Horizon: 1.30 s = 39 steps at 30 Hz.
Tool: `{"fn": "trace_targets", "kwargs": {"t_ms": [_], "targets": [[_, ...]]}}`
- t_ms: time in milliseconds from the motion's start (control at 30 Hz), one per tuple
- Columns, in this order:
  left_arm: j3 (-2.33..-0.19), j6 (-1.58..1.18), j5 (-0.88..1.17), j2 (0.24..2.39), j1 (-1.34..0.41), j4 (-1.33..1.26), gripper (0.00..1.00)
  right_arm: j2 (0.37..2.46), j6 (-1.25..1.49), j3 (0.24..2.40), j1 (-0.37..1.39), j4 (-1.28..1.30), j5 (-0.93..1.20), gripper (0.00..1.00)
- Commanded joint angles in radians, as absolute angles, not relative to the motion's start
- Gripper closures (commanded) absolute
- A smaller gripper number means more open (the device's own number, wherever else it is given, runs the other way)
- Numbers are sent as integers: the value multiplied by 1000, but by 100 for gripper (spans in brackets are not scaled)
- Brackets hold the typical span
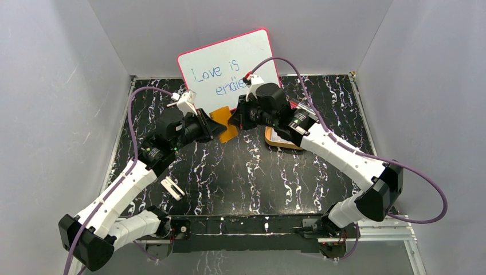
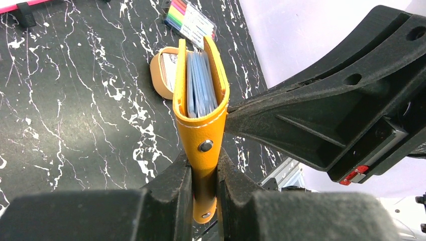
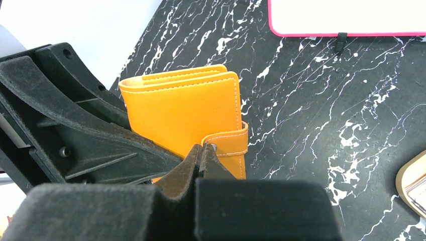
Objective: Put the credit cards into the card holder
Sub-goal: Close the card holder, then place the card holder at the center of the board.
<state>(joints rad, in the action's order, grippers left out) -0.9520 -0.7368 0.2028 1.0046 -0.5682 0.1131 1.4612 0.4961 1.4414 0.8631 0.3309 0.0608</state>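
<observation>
While my left gripper (image 2: 205, 170) is clamping its jaws on the snap-strap end of the orange card holder (image 2: 201, 120), I am holding the holder above the black marbled table (image 1: 246, 172). In the overhead view it is sitting at about 11 o'clock from the table's middle. In my left wrist view its two covers are standing slightly apart and pointing toward 12 o'clock. Clear plastic sleeves (image 2: 201, 85) are showing between them; I cannot tell whether any sleeve is carrying a card.

My right gripper (image 3: 201, 153) is coming in from 3 o'clock with its jaws pressed together. Its tips are touching the holder's outer cover beside the strap and its snap button (image 3: 213, 147). I cannot tell whether they are pinching any leather.

Past the holder, at 11 o'clock in the left wrist view, a tan oval tray (image 2: 160, 75) is lying on the table. Pale printed credit cards (image 2: 170, 64) are resting inside it. A pack of coloured markers (image 2: 190, 17) is lying beyond the tray at 12 o'clock. At 12 o'clock overhead, a pink-rimmed whiteboard (image 1: 229, 63) with blue handwriting is leaning at the back wall. A small pale object (image 1: 172, 188) is lying at 7 o'clock from the holder, beside my left arm.
</observation>
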Motion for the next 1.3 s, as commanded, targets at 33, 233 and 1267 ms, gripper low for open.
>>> {"fn": "trace_targets", "kwargs": {"t_ms": [33, 233, 1267], "targets": [[-983, -805, 552, 971, -623, -153, 100, 1538, 545, 1419, 888, 186, 166, 100], [-973, -814, 572, 968, -624, -190, 100, 1559, 563, 1408, 888, 166, 194, 100], [-531, -854, 477, 1232, -623, -335, 100, 1013, 468, 1016, 883, 310, -70, 14]]}}
